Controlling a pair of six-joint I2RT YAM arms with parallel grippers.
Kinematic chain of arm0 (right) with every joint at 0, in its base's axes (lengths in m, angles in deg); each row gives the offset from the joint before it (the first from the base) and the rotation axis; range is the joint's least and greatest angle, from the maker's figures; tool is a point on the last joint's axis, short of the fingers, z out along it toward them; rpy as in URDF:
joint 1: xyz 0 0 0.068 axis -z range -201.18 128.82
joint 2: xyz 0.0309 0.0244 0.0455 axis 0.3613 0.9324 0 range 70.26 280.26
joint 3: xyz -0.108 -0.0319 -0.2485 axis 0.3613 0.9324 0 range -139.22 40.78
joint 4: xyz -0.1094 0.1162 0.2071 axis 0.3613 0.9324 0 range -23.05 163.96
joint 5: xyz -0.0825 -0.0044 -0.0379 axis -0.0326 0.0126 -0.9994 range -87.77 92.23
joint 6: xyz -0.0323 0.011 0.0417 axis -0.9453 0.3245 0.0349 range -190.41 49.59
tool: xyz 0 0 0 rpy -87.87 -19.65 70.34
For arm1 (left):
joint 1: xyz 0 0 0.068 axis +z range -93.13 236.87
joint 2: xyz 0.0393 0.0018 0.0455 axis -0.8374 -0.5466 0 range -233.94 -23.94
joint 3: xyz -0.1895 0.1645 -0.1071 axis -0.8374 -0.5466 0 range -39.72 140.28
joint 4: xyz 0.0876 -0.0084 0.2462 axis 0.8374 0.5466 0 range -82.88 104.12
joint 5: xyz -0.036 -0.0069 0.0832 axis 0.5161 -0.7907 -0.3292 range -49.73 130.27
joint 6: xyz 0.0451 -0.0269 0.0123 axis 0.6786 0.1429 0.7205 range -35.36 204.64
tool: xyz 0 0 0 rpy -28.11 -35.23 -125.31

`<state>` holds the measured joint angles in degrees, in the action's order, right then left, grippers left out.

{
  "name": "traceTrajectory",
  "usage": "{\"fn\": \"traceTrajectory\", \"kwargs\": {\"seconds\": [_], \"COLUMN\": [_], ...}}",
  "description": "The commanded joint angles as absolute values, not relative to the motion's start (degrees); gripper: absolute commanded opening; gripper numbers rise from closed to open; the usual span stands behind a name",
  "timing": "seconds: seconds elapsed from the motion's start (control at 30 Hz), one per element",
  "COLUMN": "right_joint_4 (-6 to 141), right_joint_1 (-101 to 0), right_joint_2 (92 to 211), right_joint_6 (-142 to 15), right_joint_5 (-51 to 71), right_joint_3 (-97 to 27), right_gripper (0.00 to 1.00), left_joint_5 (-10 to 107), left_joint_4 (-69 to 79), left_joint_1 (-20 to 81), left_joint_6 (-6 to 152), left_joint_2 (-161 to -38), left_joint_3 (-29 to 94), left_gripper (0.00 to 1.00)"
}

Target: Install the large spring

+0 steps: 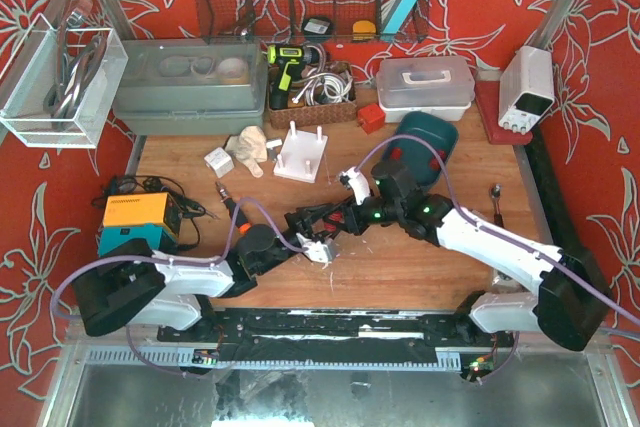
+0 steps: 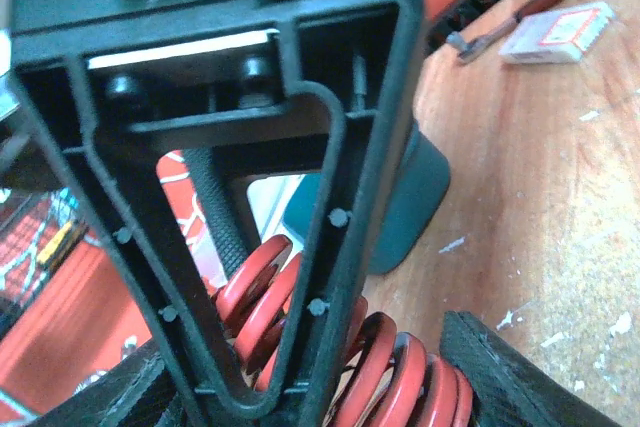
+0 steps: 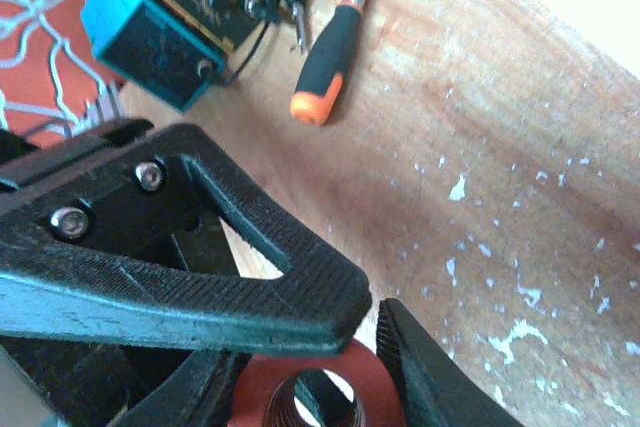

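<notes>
The left gripper (image 2: 315,387) is closed on the large spring (image 2: 400,377). The red coils lie crosswise between its two black fingers (image 2: 520,372), low in the left wrist view and raised off the table (image 2: 540,197). Just above the coils, one hollow triangular finger of the right gripper (image 3: 375,312) comes down across the spring from the far side. The other finger's black ribbed pad (image 2: 225,212) runs up behind that finger. In the right wrist view this gripper is set narrow, its fingertips a little way apart. The spring's red end ring sits between its fingers closer to the palm and touches both, with a threaded bore in its centre. In the top view the two grippers meet nose to nose over the middle of the table. Beyond the right gripper's tips an orange and black screwdriver (image 3: 335,47) lies flat on the wood. Further out to the left is a blue and yellow box (image 3: 150,37).
</notes>
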<state>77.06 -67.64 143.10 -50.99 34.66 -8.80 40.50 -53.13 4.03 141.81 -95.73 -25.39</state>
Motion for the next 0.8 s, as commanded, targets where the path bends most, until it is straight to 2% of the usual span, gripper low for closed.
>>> {"fn": "traceTrajectory", "kwargs": {"seconds": [0.0,0.23,0.4,0.5,0.57,0.7,0.77], "right_joint_4": [52.9,42.1,38.0,41.1,45.6,53.3,56.0], "right_joint_1": [-69.5,-73.4,-74.7,-74.7,-74.7,-74.6,-74.4], "right_joint_2": [141.0,142.2,142.9,142.3,140.9,137.4,136.3], "right_joint_6": [-35.4,-33.8,-33.3,-36.8,-41.5,-53.3,-58.0], "right_joint_5": [30.5,24.8,20.9,19.5,17.4,12.6,11.4], "right_joint_3": [-4.8,-0.7,1.5,0.8,-0.3,-2.0,-2.5], "right_gripper": [0.0,0.0,0.0,0.0,0.0,0.0,0.0], "left_joint_5": [35.3,28.7,27.3,26.4,25.9,25.2,24.0], "left_joint_4": [-75.6,-79.6,-78.9,-75.7,-70.3,-52.0,-44.0], "left_joint_1": [3.3,3.3,3.3,3.3,3.2,3.3,3.3], "left_joint_6": [130.9,120.0,112.8,107.6,101.9,89.5,84.0], "left_joint_2": [-98.2,-101.6,-102.3,-100.8,-97.7,-87.3,-81.7], "left_joint_3": [-25.6,-24.1,-22.5,-22.0,-22.4,-25.0,-26.2], "left_gripper": [0.19,0.16,0.17,0.32,0.49,0.77,0.86]}}
